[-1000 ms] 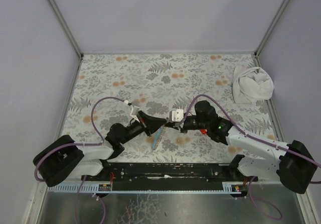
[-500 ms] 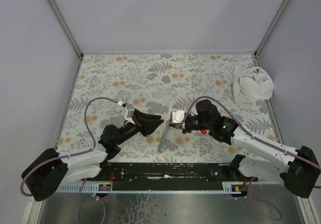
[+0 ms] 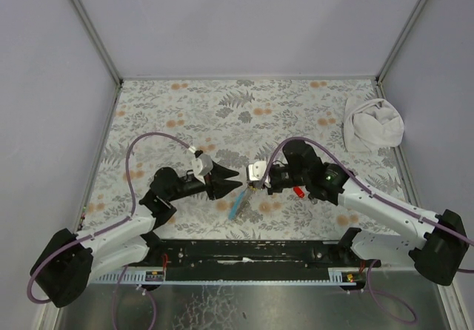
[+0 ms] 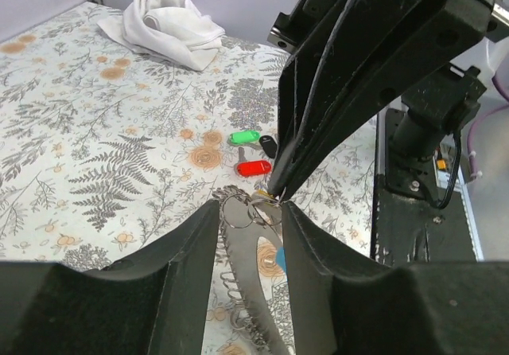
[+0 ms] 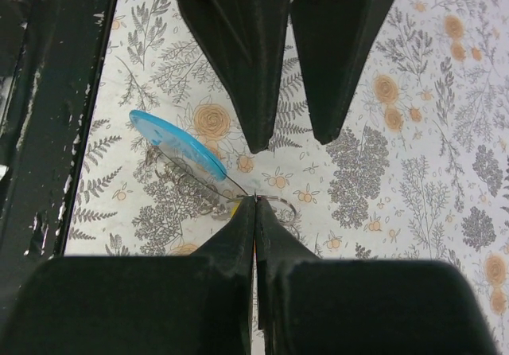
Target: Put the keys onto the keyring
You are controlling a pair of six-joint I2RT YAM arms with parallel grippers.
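My right gripper (image 3: 250, 187) is shut on the tan-yellow key (image 5: 236, 208), of which only a sliver shows between the fingers (image 5: 274, 236). The key's small ring (image 5: 282, 205) sticks out at the tips and meets the thin grey wire of the keyring (image 5: 179, 144), whose light blue part slopes down to the table (image 3: 237, 208). My left gripper (image 3: 237, 185) is open, its fingers pointing at the keyring (image 4: 246, 267) without touching it, its tips just short of the right gripper's tips (image 4: 274, 192). The red key (image 4: 254, 168), green key (image 4: 242, 138) and black key (image 4: 268, 144) lie together on the table.
A white cloth bundle (image 3: 372, 125) sits at the far right of the floral table (image 3: 222, 108). Grey walls close in three sides. A black rail (image 3: 252, 250) runs along the near edge between the arm bases.
My left gripper has let go, opened and drawn back a little. Its arm has swung. The right gripper has shifted slightly, still shut. The hoop's blue end has moved slightly right.
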